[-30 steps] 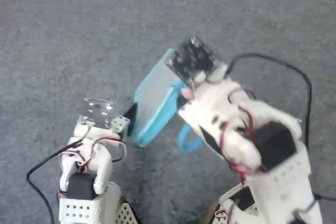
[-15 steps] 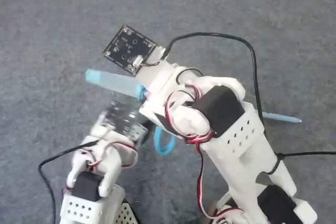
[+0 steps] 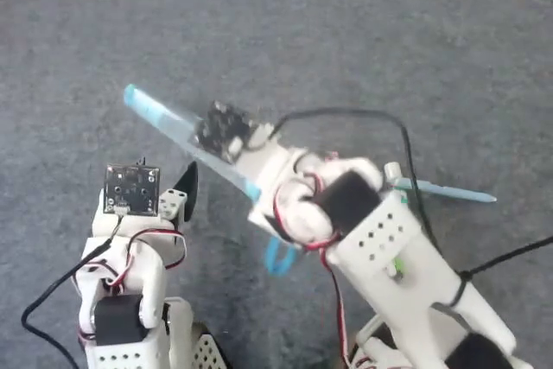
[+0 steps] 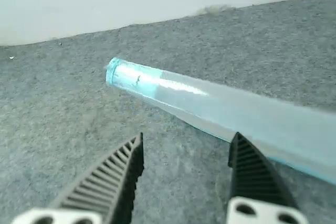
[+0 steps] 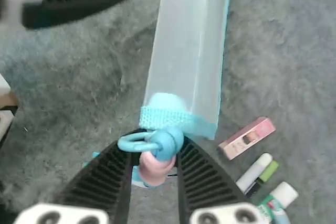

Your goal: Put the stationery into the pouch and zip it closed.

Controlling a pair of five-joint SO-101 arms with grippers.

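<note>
Pouch point(image 3: 164, 118) orientation is changing fast. A second ago the high view was showing its broad face near the centre of the frame, and now it is showing edge-on as a thin blue-trimmed strip pointing from the centre toward the upper left. The right gripper point(image 5: 155, 153) is clenching the pouch's near end, where the blue loop point(image 5: 152, 141) is bunching between its fingers, and is holding the whole pouch off the carpet point(image 3: 415, 66).

The left gripper point(image 4: 186, 142) is sitting at the lower left of the high view with its jaws spread and nothing between them (half a second ago it was tucked under the right arm, closer to the pouch).

Stationery is lying outside the pouch: a pen point(image 3: 449, 191) at the right of the high view, and a pink box point(image 5: 247, 138) and some sticks point(image 5: 257, 172) at the lower right of the right wrist view.

Filling is seemingly not yet under way. The swing is probably presenting the pouch's far end to the free gripper. Whether the zip is open cannot be told.
</note>
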